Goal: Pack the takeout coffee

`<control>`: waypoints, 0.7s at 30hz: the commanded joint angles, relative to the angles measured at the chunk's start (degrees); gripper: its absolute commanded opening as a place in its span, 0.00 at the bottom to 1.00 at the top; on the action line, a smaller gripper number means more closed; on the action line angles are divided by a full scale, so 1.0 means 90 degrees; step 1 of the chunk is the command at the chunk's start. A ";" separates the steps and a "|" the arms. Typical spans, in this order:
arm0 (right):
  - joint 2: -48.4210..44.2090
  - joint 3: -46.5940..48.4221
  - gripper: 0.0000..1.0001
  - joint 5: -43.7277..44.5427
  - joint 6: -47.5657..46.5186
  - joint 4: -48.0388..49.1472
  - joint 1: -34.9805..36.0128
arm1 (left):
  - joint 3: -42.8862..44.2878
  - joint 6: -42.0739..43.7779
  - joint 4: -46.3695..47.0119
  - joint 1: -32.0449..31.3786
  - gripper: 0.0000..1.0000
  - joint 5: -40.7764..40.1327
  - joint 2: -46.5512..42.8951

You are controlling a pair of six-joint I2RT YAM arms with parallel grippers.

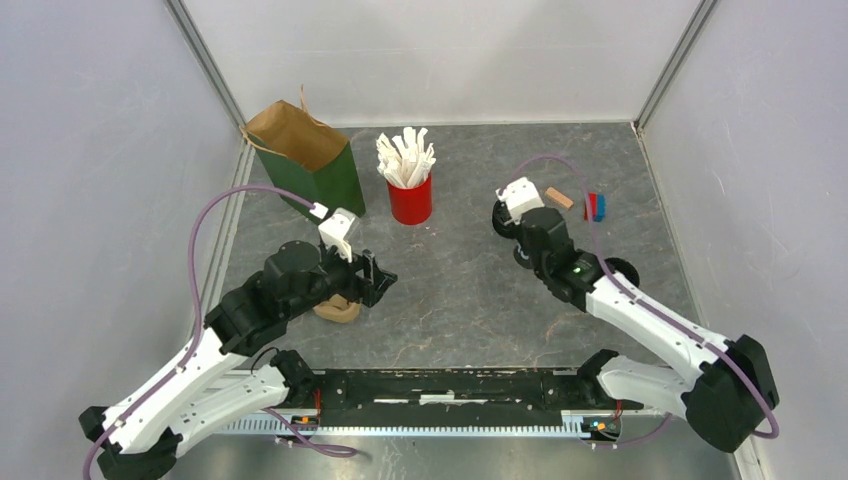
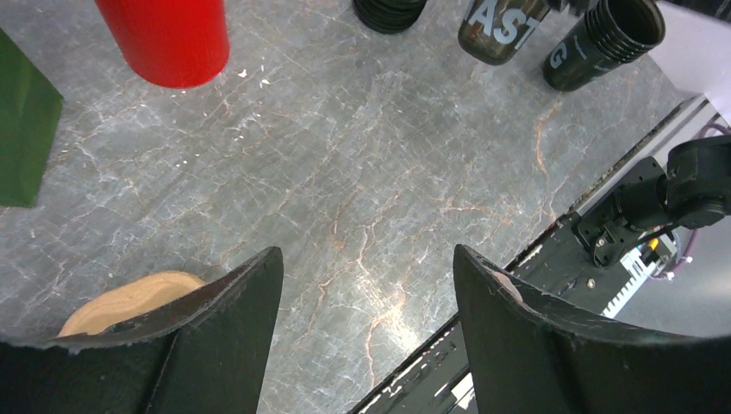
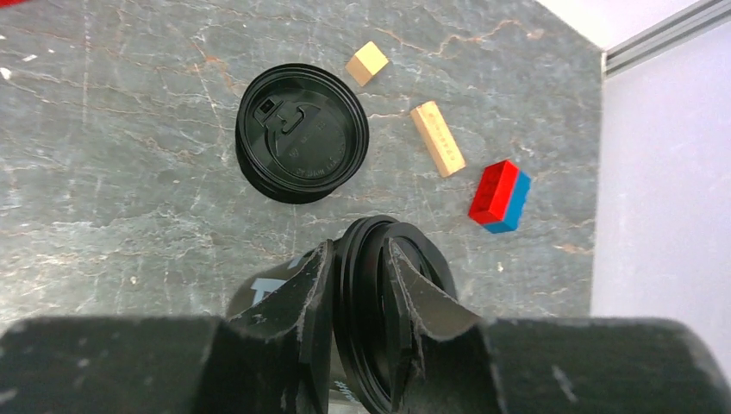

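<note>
Packing barely begun: right gripper (image 3: 358,250) pinches the rim of a black cup (image 3: 435,272), right of centre; lid (image 3: 302,134) lies loose beside it; left gripper (image 2: 366,254) wide, empty; green bag (image 1: 310,160) apparently unfilled

Grey, marble-veined stone-look tabletop (image 1: 470,300), boxed in on three sides by plain pale lilac-grey wall panels (image 1: 100,150). Slim silver aluminium corner posts (image 1: 207,60) at the back. Black metal rail (image 1: 440,385) with ribbed silver strip along the near edge. Soft, even light throughout.
</note>
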 commanded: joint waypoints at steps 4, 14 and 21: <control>0.0641 -0.0258 0.26 0.2528 -0.0776 0.0980 0.1089 | 0.0069 0.0432 0.0063 -0.0026 0.79 -0.0262 -0.0194; 0.1349 -0.0601 0.26 0.3090 -0.0619 0.1530 0.1553 | 0.0021 0.0428 0.0085 -0.0019 0.80 -0.0318 -0.0233; 0.1915 -0.0739 0.27 0.3493 -0.0463 0.1807 0.1667 | 0.0001 0.0427 0.0081 -0.0026 0.81 -0.0348 -0.0208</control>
